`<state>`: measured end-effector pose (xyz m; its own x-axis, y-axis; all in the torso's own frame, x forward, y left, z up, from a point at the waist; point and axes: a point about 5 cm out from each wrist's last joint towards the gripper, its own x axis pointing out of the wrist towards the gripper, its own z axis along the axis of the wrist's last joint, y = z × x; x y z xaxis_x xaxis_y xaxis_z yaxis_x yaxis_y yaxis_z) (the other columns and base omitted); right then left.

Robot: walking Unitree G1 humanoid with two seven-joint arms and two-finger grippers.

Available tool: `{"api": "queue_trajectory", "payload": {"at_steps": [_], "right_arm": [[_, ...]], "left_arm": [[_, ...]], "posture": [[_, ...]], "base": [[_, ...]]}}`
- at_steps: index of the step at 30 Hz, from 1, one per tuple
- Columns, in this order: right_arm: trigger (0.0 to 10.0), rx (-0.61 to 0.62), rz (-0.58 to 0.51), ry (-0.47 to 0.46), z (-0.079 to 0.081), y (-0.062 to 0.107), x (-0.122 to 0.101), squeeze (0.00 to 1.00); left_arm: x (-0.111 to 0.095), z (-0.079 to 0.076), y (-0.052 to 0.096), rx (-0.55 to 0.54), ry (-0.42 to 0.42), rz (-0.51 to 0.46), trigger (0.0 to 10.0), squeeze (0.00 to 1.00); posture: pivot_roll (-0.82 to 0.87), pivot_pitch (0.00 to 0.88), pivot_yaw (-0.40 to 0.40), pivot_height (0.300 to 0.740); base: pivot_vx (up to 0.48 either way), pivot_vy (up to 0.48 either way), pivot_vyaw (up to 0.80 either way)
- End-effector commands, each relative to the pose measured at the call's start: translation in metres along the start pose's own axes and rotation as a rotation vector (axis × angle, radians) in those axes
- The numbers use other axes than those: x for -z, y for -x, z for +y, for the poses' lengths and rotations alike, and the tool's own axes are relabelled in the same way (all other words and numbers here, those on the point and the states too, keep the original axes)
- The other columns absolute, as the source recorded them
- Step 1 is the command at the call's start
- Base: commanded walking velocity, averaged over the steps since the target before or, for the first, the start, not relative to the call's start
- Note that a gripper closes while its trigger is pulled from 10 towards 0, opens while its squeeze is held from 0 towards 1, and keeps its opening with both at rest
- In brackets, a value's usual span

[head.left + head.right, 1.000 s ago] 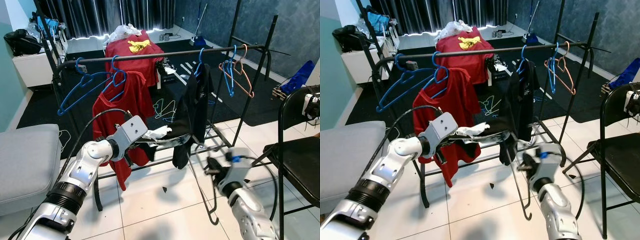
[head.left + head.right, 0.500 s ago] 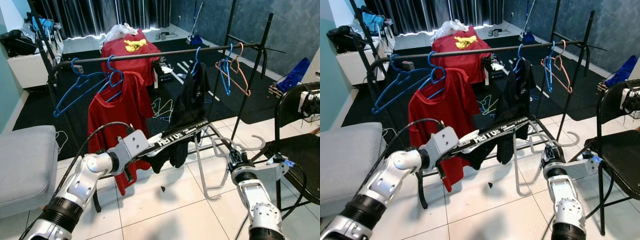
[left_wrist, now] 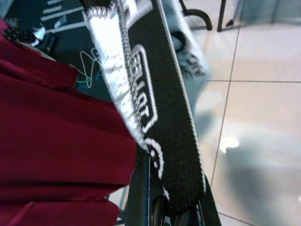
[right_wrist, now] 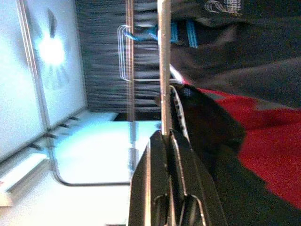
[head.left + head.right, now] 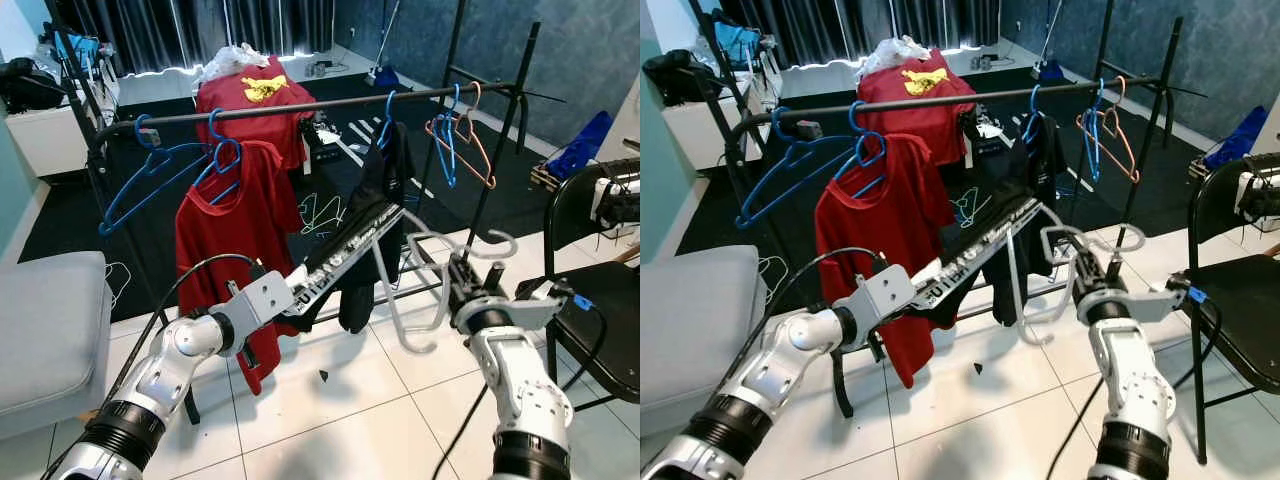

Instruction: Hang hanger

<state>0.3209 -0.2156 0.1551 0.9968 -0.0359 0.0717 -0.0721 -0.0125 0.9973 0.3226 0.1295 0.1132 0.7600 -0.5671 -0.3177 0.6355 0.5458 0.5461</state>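
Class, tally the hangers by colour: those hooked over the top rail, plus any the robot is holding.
Blue hangers: 4
Orange hanger: 1
White hanger, in the right gripper: 1
Total: 6

Pale grey hanger (image 5: 415, 290), smooth and slightly glossy, plastic by the look. Black garment (image 5: 352, 250) of matt cloth, its waistband (image 3: 155, 122) coarsely knitted with white woven lettering. Red T-shirt (image 5: 230, 215) in soft matt fabric. Clothes rack (image 5: 300, 103) of dark metal tubing, dull sheen. Blue hangers (image 5: 150, 180) in thin glossy plastic. Floor tiles (image 5: 350, 420) pale, smooth and shiny, reflecting light. Left claw (image 3: 162, 207) and right claw (image 4: 169, 155) of matt black plastic; arms brushed silver metal.
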Motion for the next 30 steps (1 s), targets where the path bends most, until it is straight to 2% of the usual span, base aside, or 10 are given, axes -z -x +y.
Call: {"api": "queue_trajectory", "payload": {"at_steps": [1, 4, 5, 8, 11, 13, 15, 23, 25, 30], "right_arm": [[10.0, -0.032, -0.049, -0.057, 0.009, -0.002, -0.008, 0.00], [10.0, -0.027, -0.067, -0.075, 0.011, -0.005, -0.012, 0.00], [10.0, -0.011, -0.101, -0.112, 0.011, -0.009, -0.016, 0.00], [10.0, 0.011, -0.122, -0.112, 0.009, -0.013, -0.018, 0.00], [10.0, 0.039, -0.137, -0.128, 0.007, -0.020, -0.018, 0.00], [10.0, 0.039, -0.137, -0.128, 0.007, -0.020, -0.018, 0.00], [10.0, 0.074, -0.147, -0.102, 0.005, -0.026, -0.016, 0.00], [10.0, 0.122, -0.165, -0.054, 0.005, -0.038, -0.014, 0.00], [10.0, 0.175, -0.187, 0.028, 0.006, -0.045, -0.010, 0.00], [10.0, 0.207, -0.193, 0.088, 0.007, -0.052, -0.001, 0.00]], "left_arm": [[0.004, -0.004, 0.002, -0.001, -0.016, 0.013, 10.0, 0.00], [0.002, -0.004, 0.003, -0.008, -0.017, -0.002, 10.0, 0.00], [-0.003, -0.006, 0.005, -0.007, -0.023, -0.026, 10.0, 0.00], [-0.008, -0.009, 0.006, -0.001, -0.020, -0.053, 10.0, 0.00], [-0.021, -0.016, 0.008, 0.002, 0.000, -0.122, 10.0, 0.00], [-0.021, -0.016, 0.008, 0.002, 0.000, -0.122, 10.0, 0.00], [-0.036, -0.021, 0.010, 0.011, 0.020, -0.195, 10.0, 0.00], [-0.047, -0.032, 0.010, 0.052, 0.024, -0.243, 10.0, 0.00], [-0.058, -0.038, 0.010, 0.080, 0.032, -0.279, 10.0, 0.00], [-0.066, -0.041, 0.012, 0.093, 0.033, -0.299, 10.0, 0.00]], "posture": [[-0.08, 0.000, 0.011, 0.740], [-0.08, 0.000, 0.013, 0.740], [-0.08, 0.000, 0.014, 0.740], [-0.07, 0.000, 0.013, 0.740], [-0.07, 0.000, 0.011, 0.740], [-0.07, 0.000, 0.011, 0.740], [-0.07, 0.000, 0.007, 0.740], [-0.06, 0.000, 0.002, 0.740], [-0.06, 0.000, -0.006, 0.740], [-0.06, 0.001, -0.006, 0.740]], "base": [[0.000, 0.000, 0.00], [0.000, 0.000, 0.00], [0.000, 0.000, 0.00], [0.000, 0.000, 0.00], [0.000, 0.000, 0.00], [0.000, 0.000, 0.00], [0.000, 0.000, 0.00], [0.000, 0.000, 0.00], [0.000, 0.000, 0.00], [0.000, 0.000, 0.00]]}}
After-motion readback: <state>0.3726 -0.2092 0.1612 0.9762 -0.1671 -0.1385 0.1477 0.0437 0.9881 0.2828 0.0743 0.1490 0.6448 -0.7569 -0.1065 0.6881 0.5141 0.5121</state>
